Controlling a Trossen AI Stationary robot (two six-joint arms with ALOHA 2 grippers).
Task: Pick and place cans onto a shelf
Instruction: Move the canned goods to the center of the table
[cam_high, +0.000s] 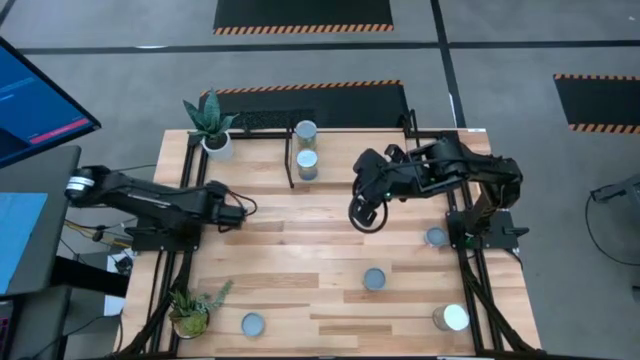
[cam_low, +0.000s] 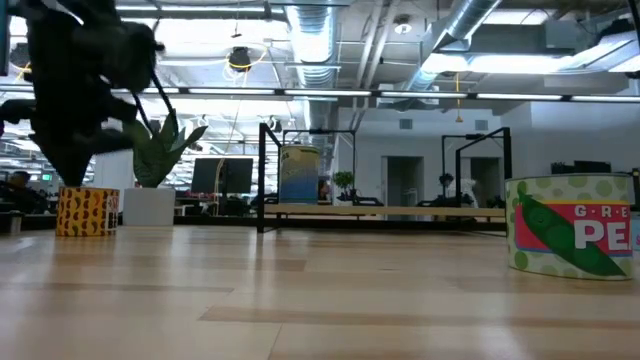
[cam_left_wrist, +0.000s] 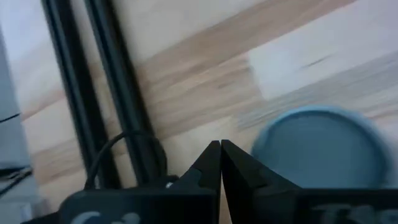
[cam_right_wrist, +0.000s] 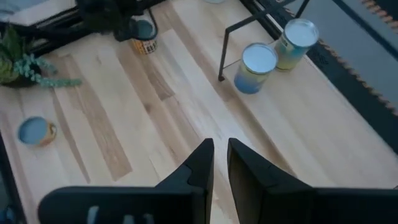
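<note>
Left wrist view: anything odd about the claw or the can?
Yes: the left claw is shut on nothing, fingers pressed together, while the can stands just beyond them, ungripped. Nothing looks spilled or toppled.

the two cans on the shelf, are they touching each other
Apart. In the right wrist view a thin gap of shelf wood shows between the blue-sided can and the yellow-sided can behind it; the high view shows them separated too.

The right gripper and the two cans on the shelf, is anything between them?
No. In the right wrist view, only bare wood lies between the right gripper and the two cans on the shelf.
</note>
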